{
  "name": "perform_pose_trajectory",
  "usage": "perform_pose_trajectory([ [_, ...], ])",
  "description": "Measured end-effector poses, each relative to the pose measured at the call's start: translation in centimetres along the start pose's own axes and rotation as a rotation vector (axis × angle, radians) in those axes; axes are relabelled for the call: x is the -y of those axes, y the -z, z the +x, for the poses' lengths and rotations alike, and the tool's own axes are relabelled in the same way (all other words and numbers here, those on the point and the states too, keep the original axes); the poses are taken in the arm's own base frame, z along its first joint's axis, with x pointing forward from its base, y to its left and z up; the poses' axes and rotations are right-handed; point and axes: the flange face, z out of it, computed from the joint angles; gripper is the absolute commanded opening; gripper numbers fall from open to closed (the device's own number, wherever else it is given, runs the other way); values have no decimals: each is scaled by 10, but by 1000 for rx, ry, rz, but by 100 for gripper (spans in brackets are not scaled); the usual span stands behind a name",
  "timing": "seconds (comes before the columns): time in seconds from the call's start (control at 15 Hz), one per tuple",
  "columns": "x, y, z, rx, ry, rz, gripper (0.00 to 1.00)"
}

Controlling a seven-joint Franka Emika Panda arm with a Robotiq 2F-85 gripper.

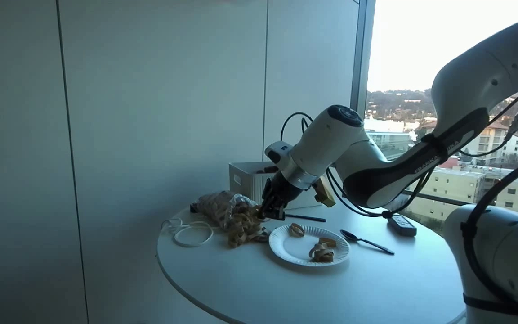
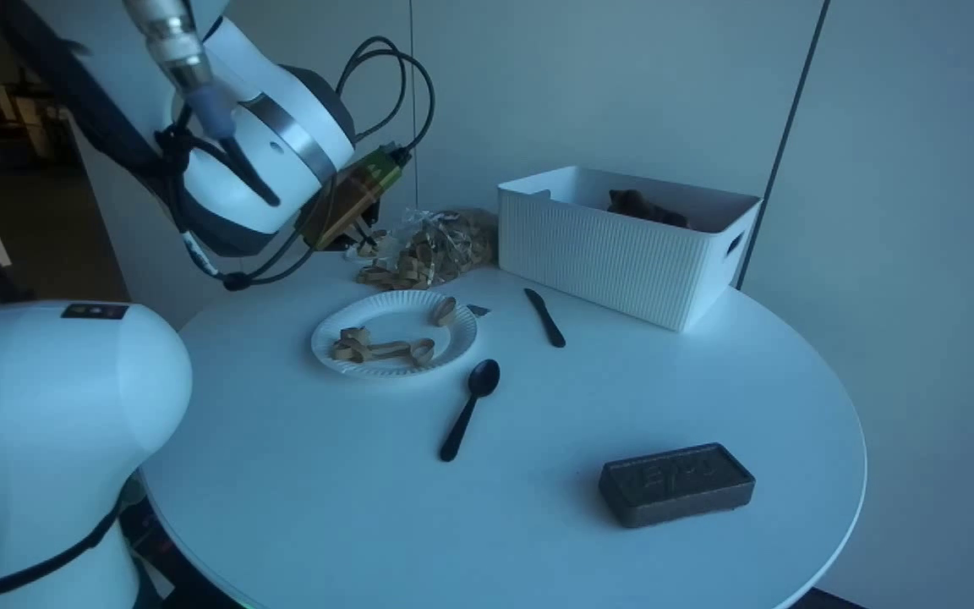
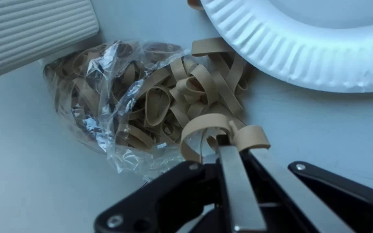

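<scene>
Tan, the pinched band (image 3: 218,120) apparently forms 2 loops.

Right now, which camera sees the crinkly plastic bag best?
The wrist view: the plastic bag is close up there, with tan bands spilling out. Both exterior views show it too, but smaller and farther away, near the white bin.

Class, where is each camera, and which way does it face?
Wrist view: behind the gripper, looking down at rubber bands and a plastic bag; no other robot part shows.
Exterior view: beside the robot, facing wall and window; arm at picture right.
Exterior view: beside the robot, facing wall and storage bin; arm at picture left.
Both exterior views share the paper plate.
</scene>
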Motion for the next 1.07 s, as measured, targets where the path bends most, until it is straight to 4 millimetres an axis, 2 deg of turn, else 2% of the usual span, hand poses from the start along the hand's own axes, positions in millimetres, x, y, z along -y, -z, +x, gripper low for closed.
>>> perform_pose_trajectory([
  [0.2,-4,-10,3,27,-10,-22,7],
  [0.47,-11,-26,18,61,-9,-39,7],
  [0.53,-13,-30,22,70,-9,-44,33],
  [0.6,-15,-35,27,79,-10,-49,33],
  [0.73,-20,-42,35,97,-26,-65,42],
  [1.07,-28,-52,38,134,-86,-63,79],
])
